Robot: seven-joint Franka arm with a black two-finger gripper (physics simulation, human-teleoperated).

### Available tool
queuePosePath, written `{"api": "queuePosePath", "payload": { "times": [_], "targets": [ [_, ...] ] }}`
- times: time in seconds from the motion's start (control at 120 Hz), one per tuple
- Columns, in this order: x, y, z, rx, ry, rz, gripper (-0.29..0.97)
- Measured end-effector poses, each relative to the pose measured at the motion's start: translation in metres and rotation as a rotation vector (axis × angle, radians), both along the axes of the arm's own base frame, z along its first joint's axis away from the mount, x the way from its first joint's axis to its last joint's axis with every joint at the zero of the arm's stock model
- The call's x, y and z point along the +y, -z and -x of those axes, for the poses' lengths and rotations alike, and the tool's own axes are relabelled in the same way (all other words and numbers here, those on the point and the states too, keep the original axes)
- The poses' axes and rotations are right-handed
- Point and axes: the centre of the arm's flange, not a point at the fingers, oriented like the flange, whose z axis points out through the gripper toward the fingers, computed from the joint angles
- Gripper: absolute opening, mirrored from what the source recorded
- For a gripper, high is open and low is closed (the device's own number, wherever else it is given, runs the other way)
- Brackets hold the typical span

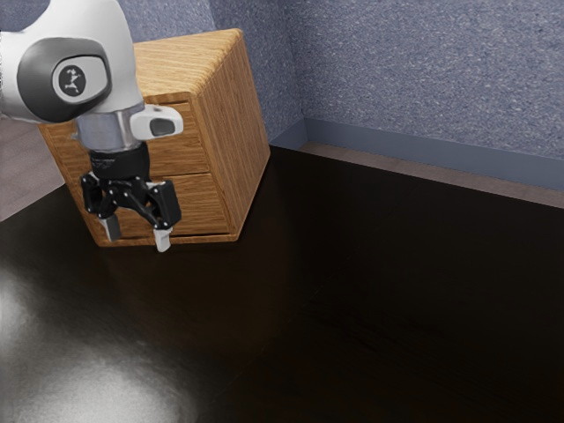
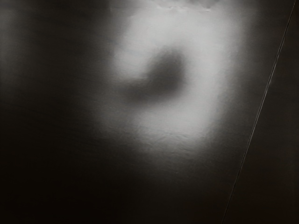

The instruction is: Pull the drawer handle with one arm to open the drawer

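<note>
A: Step?
B: Approach. Jaws wide, empty, over tabletop point(image 1: 370, 300); drawer point(image 1: 201, 204) shut, behind jaws, handle hidden.
A: Next?
B: Probably tilt toward drawer front, grip handle, pull.

This is a plain, bare room, closer to a test corner than a lived-in home or shop. Two walls point(image 1: 423, 62) with a speckled blue-grey texture meet in a corner. A grey baseboard point(image 1: 441, 155) runs along their foot, above a dull brownish floor point(image 1: 18, 176). The glossy black surface point(image 1: 352, 308) carries one small wooden drawer cabinet point(image 1: 231, 115), and soft glare spreads across the dark top.
</note>
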Motion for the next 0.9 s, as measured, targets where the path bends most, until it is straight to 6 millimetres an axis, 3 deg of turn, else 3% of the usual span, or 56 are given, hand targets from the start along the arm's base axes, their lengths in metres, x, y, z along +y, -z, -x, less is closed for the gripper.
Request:
{"api": "queuePosePath", "payload": {
  "times": [0.183, 0.35, 0.408, 0.475, 0.575, 0.717, 0.9],
  "targets": [
    [-0.025, -0.007, -0.016, -0.098, 0.047, -0.019, 0.68],
    [-0.021, -0.011, -0.02, -0.136, 0.035, -0.026, 0.68],
    [-0.018, -0.034, -0.017, -0.184, 0.027, -0.037, 0.68],
    [-0.018, -0.078, -0.009, -0.26, 0.023, -0.049, 0.68],
    [-0.025, -0.102, -0.003, -0.297, 0.013, -0.049, 0.68],
    [-0.039, -0.105, -0.002, -0.295, -0.102, -0.021, 0.68],
    [-0.047, -0.101, -0.004, -0.269, -0.401, 0.006, 0.68]
  ]
}}
